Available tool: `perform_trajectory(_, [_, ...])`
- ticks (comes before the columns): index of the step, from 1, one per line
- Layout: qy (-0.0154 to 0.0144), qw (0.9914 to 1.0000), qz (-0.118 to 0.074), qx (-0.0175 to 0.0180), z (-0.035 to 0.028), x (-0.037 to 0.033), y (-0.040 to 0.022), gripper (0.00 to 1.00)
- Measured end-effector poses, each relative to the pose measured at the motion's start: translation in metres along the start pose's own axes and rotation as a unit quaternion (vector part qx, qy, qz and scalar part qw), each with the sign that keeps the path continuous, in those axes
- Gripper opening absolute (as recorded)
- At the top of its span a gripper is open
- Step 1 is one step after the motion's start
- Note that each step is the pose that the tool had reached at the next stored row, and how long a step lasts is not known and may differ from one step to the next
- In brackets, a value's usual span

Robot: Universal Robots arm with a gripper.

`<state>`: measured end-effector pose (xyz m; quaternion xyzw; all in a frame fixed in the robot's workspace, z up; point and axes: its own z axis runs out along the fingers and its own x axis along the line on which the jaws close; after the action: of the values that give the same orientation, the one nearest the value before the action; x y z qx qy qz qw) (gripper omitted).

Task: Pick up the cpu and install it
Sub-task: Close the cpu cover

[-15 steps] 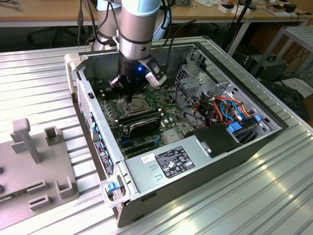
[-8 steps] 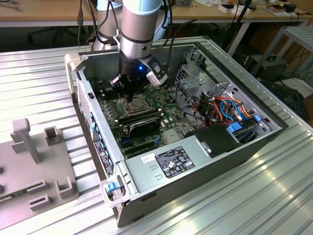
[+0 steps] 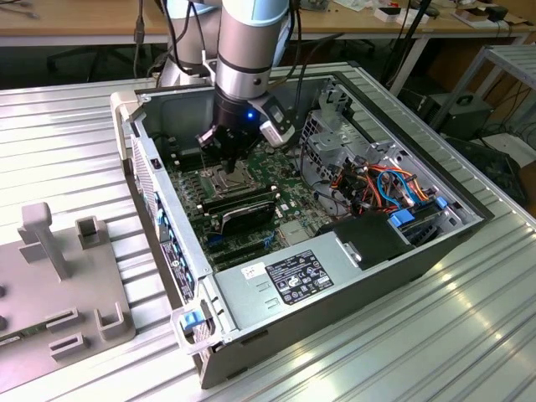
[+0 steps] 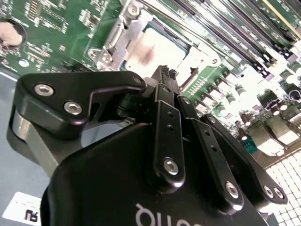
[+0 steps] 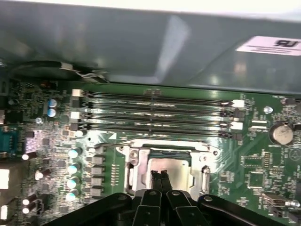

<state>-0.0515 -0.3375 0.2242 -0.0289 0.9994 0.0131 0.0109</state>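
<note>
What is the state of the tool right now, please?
Tool: closed, holding nothing, its tips over the cpu in the socket.

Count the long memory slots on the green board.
More than 4. One memory slot lies nearest the grey case wall, then three more in parallel rows toward the metal-framed socket. More lie on the other side of the socket.

Bright room light, glare streaks on ribbed table [image 3: 402, 343], case [image 3: 377, 285] interior shadowed; second wrist view cpu [image 4: 160, 49] and motherboard [image 4: 263, 89] blown white; first wrist view dimmer
</note>
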Motion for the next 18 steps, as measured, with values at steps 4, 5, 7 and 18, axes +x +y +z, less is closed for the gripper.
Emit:
perform_trajectory(4, [0.0000,1.00000,0.000,0.0000,0.0000,-0.0013,-0.0001,0.11])
perform_trajectory(5, [0.0000,1.00000,0.000,0.0000,0.0000,-0.0013,-0.0001,0.11])
perform_trajectory(7, [0.0000,1.00000,0.000,0.0000,0.0000,-0.0017,-0.0001,0.11])
perform_trajectory(18, [0.0000,1.00000,0.000,0.0000,-0.0040,-0.0079,-0.0003,0.11])
